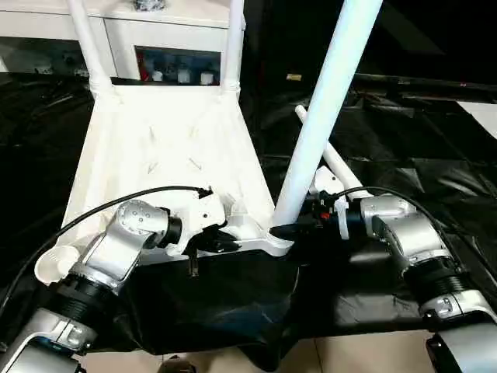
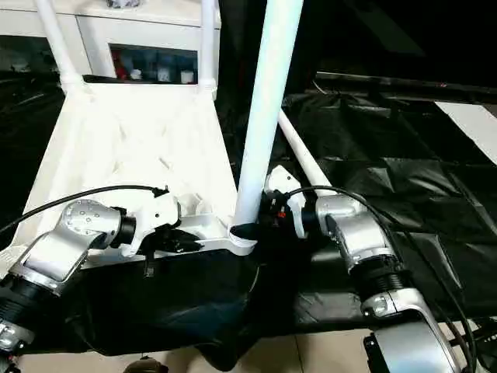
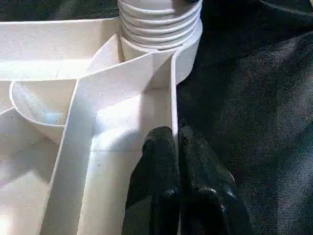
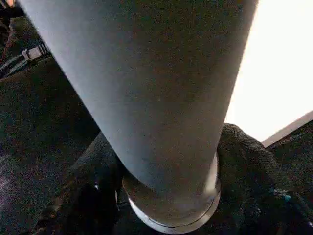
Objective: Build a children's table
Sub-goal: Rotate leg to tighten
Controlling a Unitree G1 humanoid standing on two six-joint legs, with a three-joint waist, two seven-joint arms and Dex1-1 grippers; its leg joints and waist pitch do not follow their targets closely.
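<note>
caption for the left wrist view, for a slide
Left pincer shut on the tabletop's rim, just below the corner socket holding a ribbed leg end.

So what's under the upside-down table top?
A black sheet lies under the table top and spreads out all around it. Whatever is beneath the sheet is covered, so I can't tell.

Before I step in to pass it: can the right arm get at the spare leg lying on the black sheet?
Probably not yet: the right gripper has its fingers around the upright leg; the spare leg lies just behind.
</note>
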